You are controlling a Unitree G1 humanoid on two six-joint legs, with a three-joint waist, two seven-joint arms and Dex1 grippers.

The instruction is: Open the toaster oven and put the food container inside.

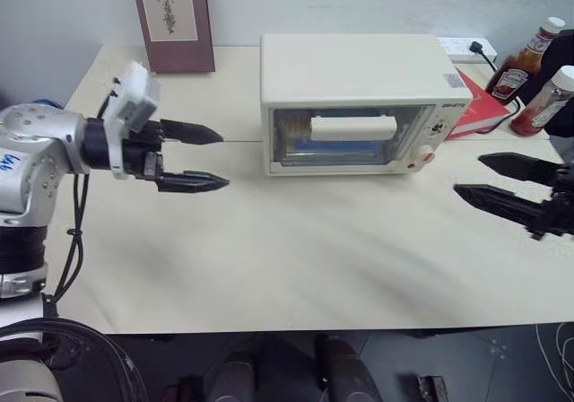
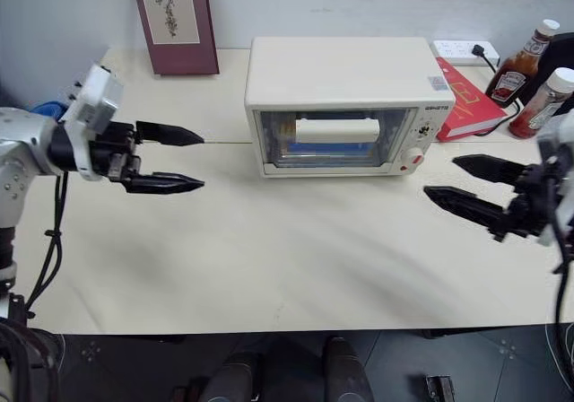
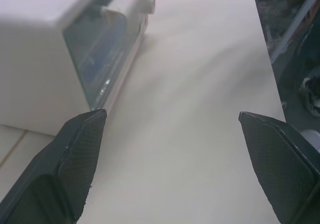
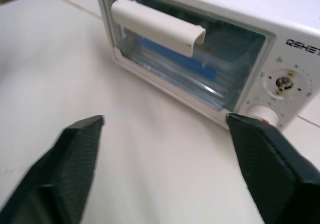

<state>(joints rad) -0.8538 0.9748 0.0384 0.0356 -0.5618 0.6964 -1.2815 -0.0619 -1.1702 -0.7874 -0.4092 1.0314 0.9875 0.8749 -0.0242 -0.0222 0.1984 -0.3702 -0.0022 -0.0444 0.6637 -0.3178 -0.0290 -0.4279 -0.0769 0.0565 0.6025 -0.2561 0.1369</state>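
Note:
The cream-white toaster oven stands at the back middle of the table with its glass door shut and its bar handle across the window. Through the glass I see the food container inside, showing blue and a little yellow. My left gripper hovers open to the left of the oven, its fingers pointing toward it, with nothing between them. Off the oven's front right corner, my right gripper also hangs open and empty, fingers aimed at the door.
A framed picture leans on the wall at the back left. Right of the oven lie a red book, two ketchup bottles and a white power strip. The table's front edge runs below both arms.

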